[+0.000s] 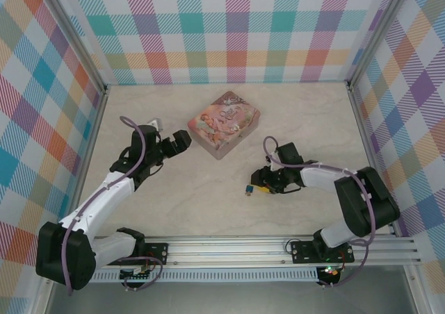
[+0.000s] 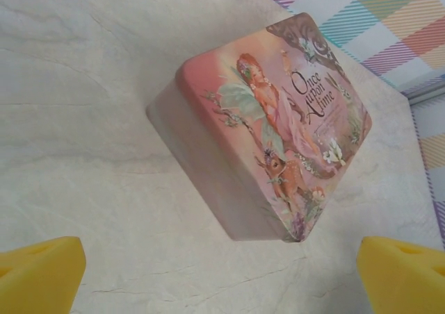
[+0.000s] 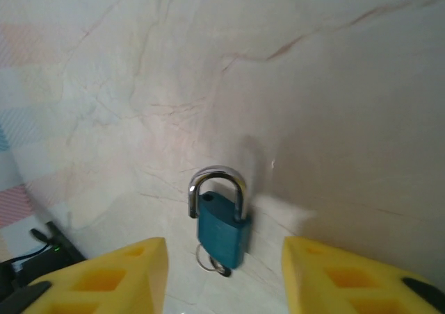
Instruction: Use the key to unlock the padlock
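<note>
The padlock [image 3: 222,227], teal with a silvery shackle [image 3: 217,182], lies on the table between my right gripper's [image 3: 222,257] yellow fingers [image 3: 111,279]. Neither finger touches it. One shackle leg stands out of its hole, so the shackle is sprung open. A small metal ring [image 3: 211,262] pokes out from under the body; the key's blade is hidden. In the top view the padlock [image 1: 247,188] sits just left of the right gripper [image 1: 259,183]. My left gripper [image 1: 182,142] hovers open beside the pink tin [image 1: 224,124], holding nothing.
The pink illustrated tin [image 2: 268,126] rests near the table's middle back, ahead of the left gripper [image 2: 222,276]. Plaid walls [image 1: 236,29] enclose the table on three sides. A metal rail [image 1: 229,248] runs along the near edge.
</note>
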`<state>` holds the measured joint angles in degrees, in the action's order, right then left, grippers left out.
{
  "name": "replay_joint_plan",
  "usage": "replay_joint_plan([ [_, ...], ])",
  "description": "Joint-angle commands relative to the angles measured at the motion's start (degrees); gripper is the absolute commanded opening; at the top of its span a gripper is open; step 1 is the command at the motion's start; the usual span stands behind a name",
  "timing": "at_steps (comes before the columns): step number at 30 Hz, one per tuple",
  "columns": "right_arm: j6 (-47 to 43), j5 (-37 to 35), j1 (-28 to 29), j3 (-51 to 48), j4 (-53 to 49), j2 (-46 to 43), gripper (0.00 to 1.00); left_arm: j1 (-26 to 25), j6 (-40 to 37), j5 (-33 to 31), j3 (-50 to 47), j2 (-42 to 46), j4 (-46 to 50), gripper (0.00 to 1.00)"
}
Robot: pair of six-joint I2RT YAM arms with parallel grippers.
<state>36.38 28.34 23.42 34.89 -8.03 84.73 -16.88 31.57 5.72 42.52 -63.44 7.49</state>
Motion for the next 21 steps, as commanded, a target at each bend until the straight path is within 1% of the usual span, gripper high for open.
replay_joint_plan([
  [1,-5.8,-8.8,-1.9,3.0,-8.2,-6.5,0.5,0.8,-3.5,-4.3,1.7,2.9,3.9,1.0],
  [4,-9.3,-14.6,-4.0,4.2,-11.2,-12.7,0.55,0.9,-5.2,-8.1,1.3,5.1,4.8,1.0],
  [8,-14.1,-24.2,-6.1,4.9,-12.2,-20.0,0.67,1.2,-6.9,-15.7,-0.7,7.9,4.6,1.0],
  [9,-15.5,-26.9,-6.5,4.6,-11.2,-21.6,0.72,1.2,-7.5,-18.3,-1.6,8.7,4.0,1.0],
  [11,-19.0,-31.4,-7.4,3.0,-8.0,-24.1,0.78,1.3,-8.6,-22.8,-3.9,10.2,2.0,1.0],
  [14,-23.2,-39.7,-9.0,0.3,-2.5,-26.4,0.83,1.5,-11.4,-28.7,-7.6,12.6,-1.5,1.0],
  [15,-23.9,-42.0,-10.0,-0.6,-0.7,-26.8,0.89,1.5,-12.4,-30.8,-8.7,13.2,-2.6,1.0],
  [16,-24.6,-42.8,-11.4,-1.6,1.5,-27.0,0.96,1.5,-13.8,-33.0,-10.0,13.6,-3.8,1.0],
  [17,-25.0,-43.0,-12.9,-2.7,3.6,-27.0,1.0,1.5,-15.3,-34.2,-10.8,14.0,-4.8,1.0],
  [19,-25.8,-43.1,-16.4,-5.4,8.8,-26.3,1.0,1.5,-18.8,-36.5,-12.4,14.5,-7.0,1.0],
  [21,-26.1,-43.1,-19.5,-8.2,13.7,-24.8,1.0,1.6,-21.6,-37.6,-13.6,14.3,-9.1,1.0],
])
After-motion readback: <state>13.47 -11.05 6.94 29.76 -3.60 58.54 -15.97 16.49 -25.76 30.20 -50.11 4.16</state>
